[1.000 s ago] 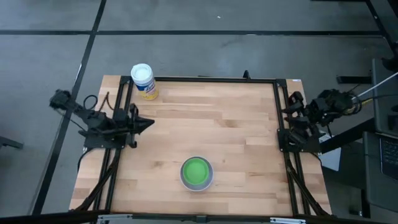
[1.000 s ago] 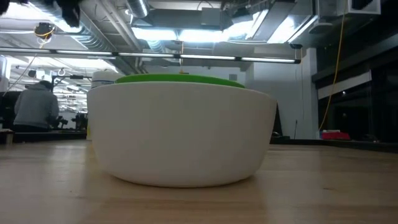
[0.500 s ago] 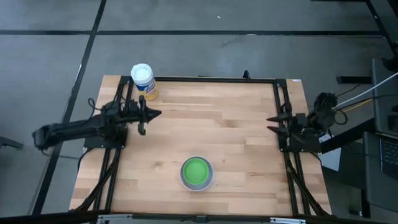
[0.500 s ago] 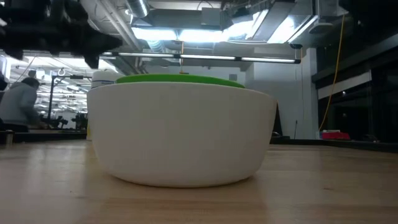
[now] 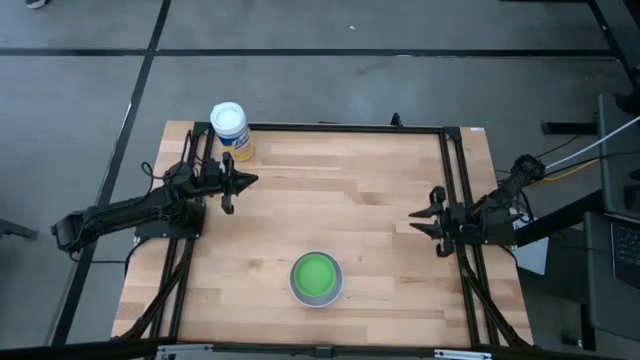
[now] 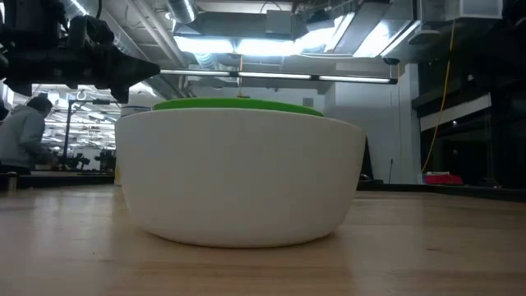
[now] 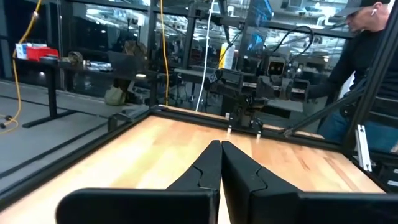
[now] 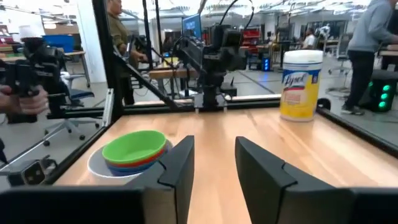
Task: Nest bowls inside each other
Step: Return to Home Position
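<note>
The bowls (image 5: pixel 316 278) stand nested in one stack near the table's near edge, the green one (image 8: pixel 134 146) on top, blue and red rims under it, and the white one (image 6: pixel 238 177) outermost with its base on the wood. My left gripper (image 5: pixel 250 181) is shut and hovers at the far left, pointing level toward the table's right, well away from the stack; it also shows in the left wrist view (image 7: pixel 221 144). My right gripper (image 5: pixel 412 220) stands open at the right edge, pointing level toward the left, with nothing between its fingers (image 8: pixel 214 143).
A white-lidded jar with a yellow label (image 5: pixel 231 130) stands at the far left corner, just beyond my left gripper. A black frame rail (image 5: pixel 445 160) runs around the table. People stand in the room beyond the table (image 7: pixel 367 56).
My left arm has swung round, carrying its shut gripper down and a little toward the far edge. My right gripper has come down and moved toward the near edge and the table's middle. The stack of bowls has stayed where it was.
</note>
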{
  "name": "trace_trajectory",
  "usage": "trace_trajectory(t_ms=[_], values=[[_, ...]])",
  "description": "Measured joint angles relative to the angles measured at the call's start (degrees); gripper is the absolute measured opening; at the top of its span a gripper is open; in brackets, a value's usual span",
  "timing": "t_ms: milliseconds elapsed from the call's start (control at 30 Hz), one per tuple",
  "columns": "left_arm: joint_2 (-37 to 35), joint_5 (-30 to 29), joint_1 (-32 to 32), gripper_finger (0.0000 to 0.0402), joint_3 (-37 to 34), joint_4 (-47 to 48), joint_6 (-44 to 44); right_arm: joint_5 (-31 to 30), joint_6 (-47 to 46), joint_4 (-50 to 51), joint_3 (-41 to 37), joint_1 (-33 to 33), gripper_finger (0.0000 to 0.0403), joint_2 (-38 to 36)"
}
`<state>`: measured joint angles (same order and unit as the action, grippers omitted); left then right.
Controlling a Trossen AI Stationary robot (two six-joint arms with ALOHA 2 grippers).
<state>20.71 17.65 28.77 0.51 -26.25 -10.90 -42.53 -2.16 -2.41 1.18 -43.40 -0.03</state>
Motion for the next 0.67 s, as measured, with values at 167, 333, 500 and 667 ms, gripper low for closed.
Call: trace_trajectory(t_ms=[167,333,500,667], values=[[0.0,-1.18,-1.9,0.0009,0.0,0.98,-0.63,4.08,4.06,-1.5,-0.1,1.77,0.0107,0.01],[0.0,-3.33,-4.08,0.0005,0.0,2.04,1.19,16.11,5.73,-1.4,-0.1,4.22,0.0101,0.0],[0.02,-3.65,-4.33,0.0003,0.0,2.89,1.62,26.83,7.15,-0.29,-0.1,9.78,0.0093,0.0],[0.02,-6.28,-5.47,0.0008,-0.02,1.3,1.89,36.67,6.85,0.91,-0.21,20.63,0.0081,0.0]])
